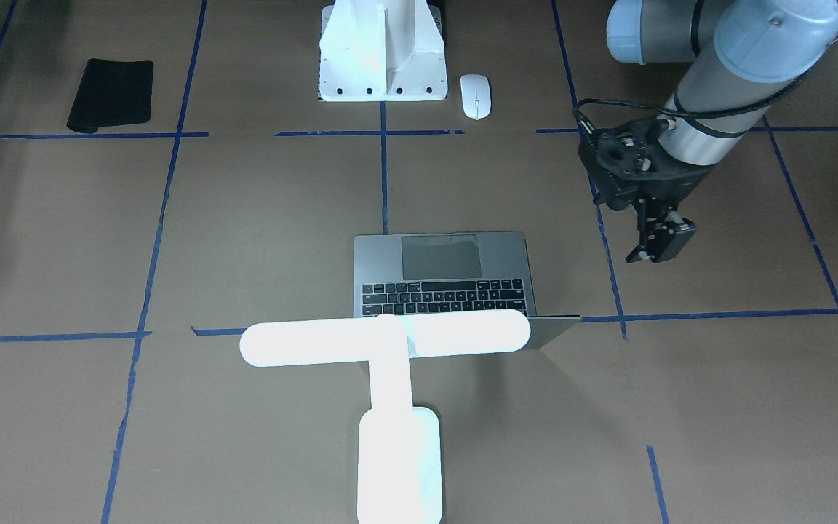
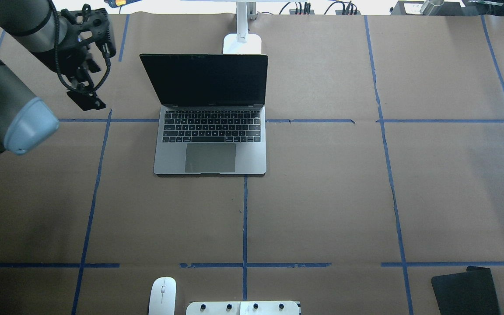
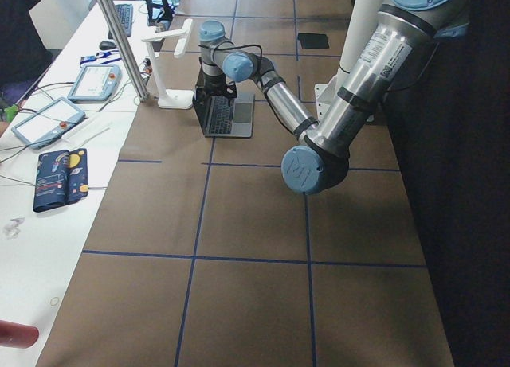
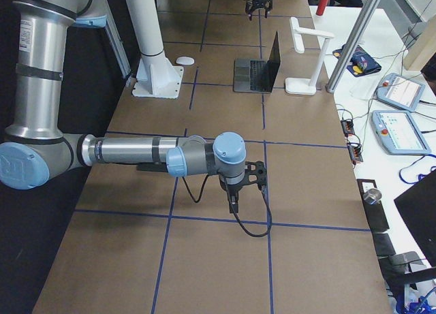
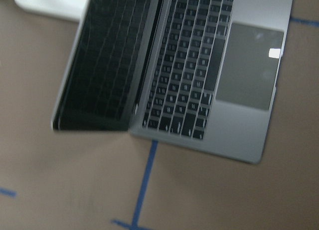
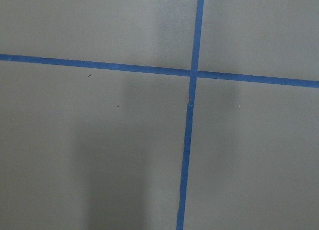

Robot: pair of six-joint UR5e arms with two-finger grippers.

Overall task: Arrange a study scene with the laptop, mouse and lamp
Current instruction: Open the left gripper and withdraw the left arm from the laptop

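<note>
- My left gripper [image 2: 86,101] hangs just beside the open laptop [image 2: 210,151], on its left. Jaws look open, holding nothing.
- The mouse [image 2: 162,295] is back by my base with its long axis pointing front-to-back. My left arm is nearer, I'd say.
- The pedestal [image 1: 382,54] crowds the mouse, the lamp [image 1: 390,349] is behind the laptop, and the mouse pad [image 2: 466,291] is far right.
- Right gripper [image 4: 233,203]: can't tell.

The lamp [image 1: 384,342] burns out to flat white in the front-facing view, and its glare washes over the nearest edge of the laptop [image 1: 455,251]. The left wrist view is soft with blur and its fine detail is smeared, with a small bright glint on the trackpad [image 5: 246,65]. Overhead, the light is even and crisp. In the right wrist view a broad soft shadow darkens the table [image 6: 114,155].
</note>
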